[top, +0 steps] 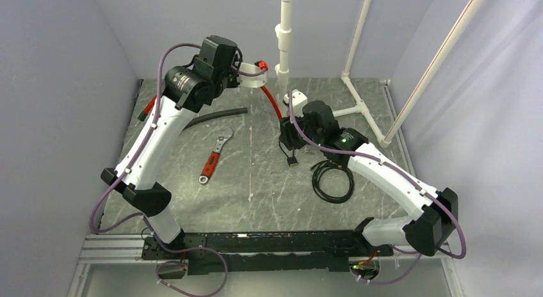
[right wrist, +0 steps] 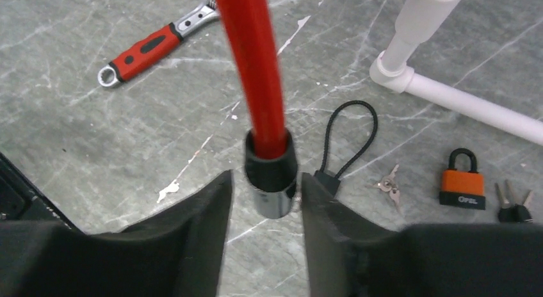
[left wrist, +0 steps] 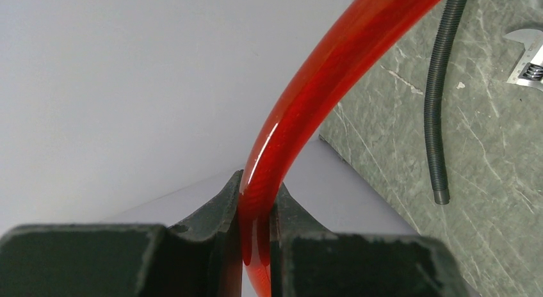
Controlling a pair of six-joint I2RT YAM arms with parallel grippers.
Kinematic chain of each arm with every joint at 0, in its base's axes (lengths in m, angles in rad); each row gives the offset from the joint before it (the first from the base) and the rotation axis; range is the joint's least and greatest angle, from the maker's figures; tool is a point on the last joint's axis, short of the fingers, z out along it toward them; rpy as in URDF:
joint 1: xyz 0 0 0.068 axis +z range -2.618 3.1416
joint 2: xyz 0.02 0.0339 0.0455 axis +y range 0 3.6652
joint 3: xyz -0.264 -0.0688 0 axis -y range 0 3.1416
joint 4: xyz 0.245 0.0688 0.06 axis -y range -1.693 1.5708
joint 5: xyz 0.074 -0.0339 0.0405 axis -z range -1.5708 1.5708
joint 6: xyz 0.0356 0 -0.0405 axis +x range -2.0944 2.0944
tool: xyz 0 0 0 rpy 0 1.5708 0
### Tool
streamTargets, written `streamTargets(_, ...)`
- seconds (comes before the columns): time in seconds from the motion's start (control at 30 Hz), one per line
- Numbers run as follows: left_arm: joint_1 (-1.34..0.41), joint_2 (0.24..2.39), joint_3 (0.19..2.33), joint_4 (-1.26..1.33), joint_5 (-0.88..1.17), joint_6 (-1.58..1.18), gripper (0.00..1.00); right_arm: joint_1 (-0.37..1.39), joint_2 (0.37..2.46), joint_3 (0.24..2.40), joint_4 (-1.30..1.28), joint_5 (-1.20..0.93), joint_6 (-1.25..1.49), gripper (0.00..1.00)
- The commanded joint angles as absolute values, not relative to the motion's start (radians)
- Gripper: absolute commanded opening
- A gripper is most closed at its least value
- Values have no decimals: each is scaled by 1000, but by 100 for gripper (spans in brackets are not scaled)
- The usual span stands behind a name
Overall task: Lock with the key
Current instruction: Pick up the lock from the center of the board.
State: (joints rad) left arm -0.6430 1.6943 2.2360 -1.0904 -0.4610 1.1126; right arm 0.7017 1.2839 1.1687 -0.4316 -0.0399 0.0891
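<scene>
Small padlock: blocky black body with a cable loop, right of centre in the right wrist view. It is just beside the lock barrel [right wrist: 272, 166] and partly behind the finger at frame right. In the top view it shows mid-frame [top: 292, 161], just below the right gripper [top: 289, 145].
Small padlock axis: body at lower left, cord loop [right wrist: 358, 104] trailing to upper right.
Barrel axis: runs with the red cable [right wrist: 253, 66], from top of frame down to centre.
State, right: right gripper [right wrist: 266, 178] has its jaws part-way apart, straddling the barrel. A gap shows on the frame-left side and the frame-right finger is near touching; nothing is clamped.
State, left: left gripper [left wrist: 257, 185] is closed on the red cable, at upper centre of the top view, well apart from the keys.
Nearer arm: right.
Bearing for next move (judgement): the keys lie outside the jaws, to frame right. The jaws likely need either a shift that way or a hold on the barrel first.
Others: orange padlock [right wrist: 462, 182] and loose keys [right wrist: 387, 184] lie further right.
</scene>
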Motion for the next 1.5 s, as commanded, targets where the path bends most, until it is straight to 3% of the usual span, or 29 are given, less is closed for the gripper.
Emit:
streamTargets(0.0, -643, 1680, 2277, -1071, -468, 1085, 0, 703, 1259, 1177, -371, -25, 100, 34)
streamTargets(0.13, -635, 1678, 2284, -1079, -435, 1053, 0, 701, 1218, 1153, -326, -133, 64, 7)
streamTargets(0.2, -620, 1675, 2292, -1089, -400, 1028, 0, 697, 1183, 1131, -303, -210, 40, 0)
streamTargets(0.53, -531, 1458, 2066, -978, 109, 836, 0, 595, 937, 978, -22, -911, -49, 0)
streamTargets(0.73, -499, 1317, 1895, -829, 351, 744, 0, 594, 930, 988, -44, -1054, -72, 0)
streamTargets(0.87, -497, 1314, 1886, -859, 397, 771, 0, 592, 947, 1011, -87, -993, -50, 0)
streamTargets(1.0, -497, 1321, 1875, -869, 336, 838, 0, 591, 968, 1037, -176, -818, -51, 7)
streamTargets(1.03, -498, 1325, 1871, -867, 308, 851, 0, 591, 970, 1037, -191, -753, -37, 13)
streamTargets(1.13, -498, 1341, 1872, -878, 244, 890, 0, 577, 979, 1043, -250, -689, -27, 46)
streamTargets(1.27, -499, 1309, 1812, -856, 251, 1000, 0, 572, 956, 1035, -251, -673, -40, 69)
streamTargets(1.37, -499, 1310, 1807, -873, 250, 1037, 0, 572, 959, 1050, -248, -668, -49, 76)
streamTargets(1.47, -500, 1317, 1818, -900, 253, 1072, 0, 572, 986, 1091, -276, -669, -58, 77)
